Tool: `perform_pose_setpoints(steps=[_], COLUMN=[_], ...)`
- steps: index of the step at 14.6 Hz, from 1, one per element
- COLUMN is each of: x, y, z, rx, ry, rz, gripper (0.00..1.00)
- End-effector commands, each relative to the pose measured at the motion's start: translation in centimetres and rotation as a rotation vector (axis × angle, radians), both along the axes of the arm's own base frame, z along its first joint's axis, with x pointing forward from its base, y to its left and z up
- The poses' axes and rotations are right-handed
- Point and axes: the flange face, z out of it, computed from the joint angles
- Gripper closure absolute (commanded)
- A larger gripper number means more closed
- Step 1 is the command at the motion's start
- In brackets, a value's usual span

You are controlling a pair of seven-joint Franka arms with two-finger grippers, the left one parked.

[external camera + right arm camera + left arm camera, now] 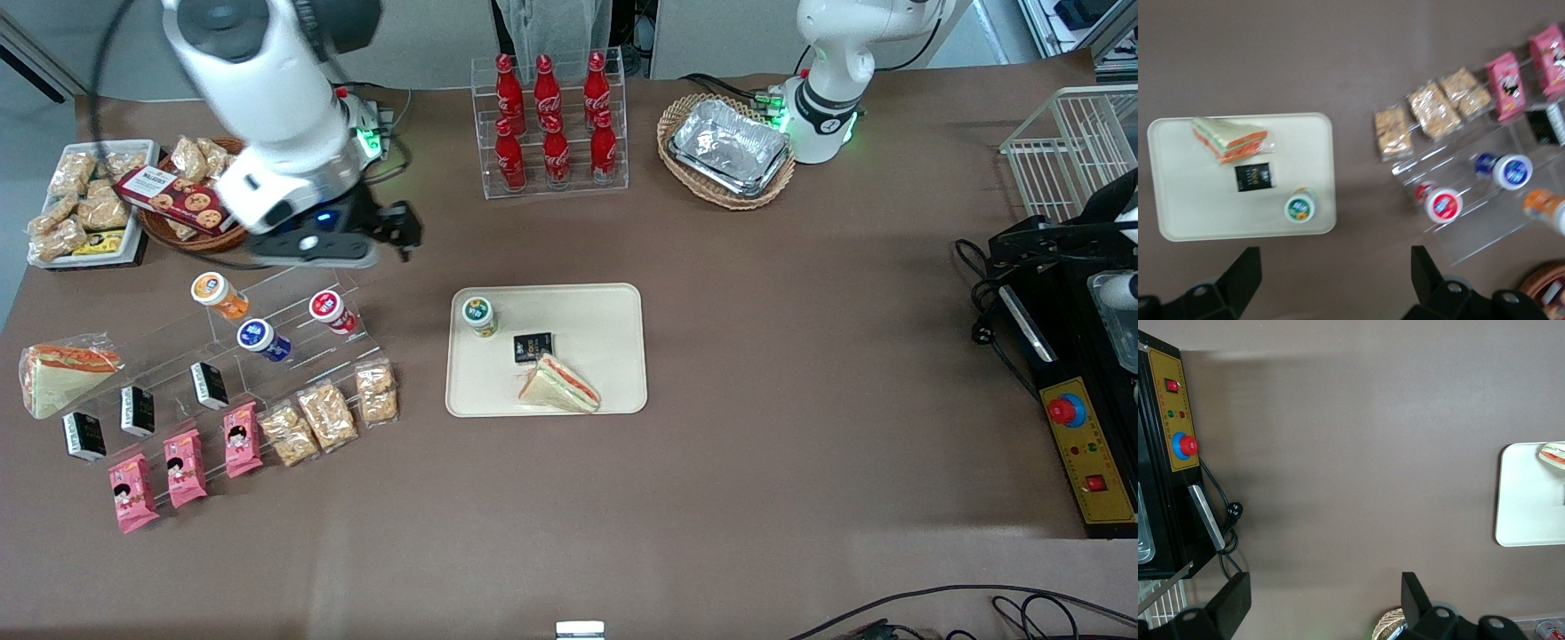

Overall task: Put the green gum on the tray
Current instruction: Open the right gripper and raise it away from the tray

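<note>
While I hang above the table: my gripper (396, 233) sits high over the bare brown strip between the clear stepped rack (293, 333) and the tray (613, 307), nearer the rack's top step.
Gripper state: fingers (1245, 270) spread wide, nothing between them (brown tabletop shows through the gap).
Green gum (479, 316): upright on the tray, in the corner toward my end of the table and farther from the front camera; in my wrist view (1300, 207) its lid sits just inside the rim.
Tray edges: rim (1328, 173) lies flat on the table, with a clear lane of tabletop between it and the rack.
Tray contents: a small black packet (532, 347) near the middle, touching or nearly touching a wrapped sandwich (560, 386) nearer the front camera; the gum stands apart from both.
Open room on tray: the corner toward the parked arm and farther from the front camera is bare.
Rack: orange-lidded canister (218, 294), blue-lidded canister (260, 340) and red-lidded canister (332, 311) lie on its upper steps.
Open room on table: wide bare brown surface (800, 356) from the tray toward the parked arm's end.
</note>
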Motion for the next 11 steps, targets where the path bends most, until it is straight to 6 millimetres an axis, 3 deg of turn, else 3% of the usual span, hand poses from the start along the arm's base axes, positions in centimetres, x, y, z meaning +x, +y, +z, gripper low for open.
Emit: perform_pose_setpoints(steps=[1, 5, 7, 10, 11], x=[1.7, 4.3, 5.0, 5.4, 5.4], y=[-6.2, -14.6, -18.2, -21.2, -21.4], z=[1.8, 1.9, 2.0, 2.0, 2.0], rx=[0.020, 0.015, 0.016, 0.021, 0.022], ry=[0.008, 0.009, 0.009, 0.009, 0.012], rz=[0.103, 0.241, 0.203, 0.147, 0.144], gripper=[0.00, 0.00, 0.00, 0.00, 0.00])
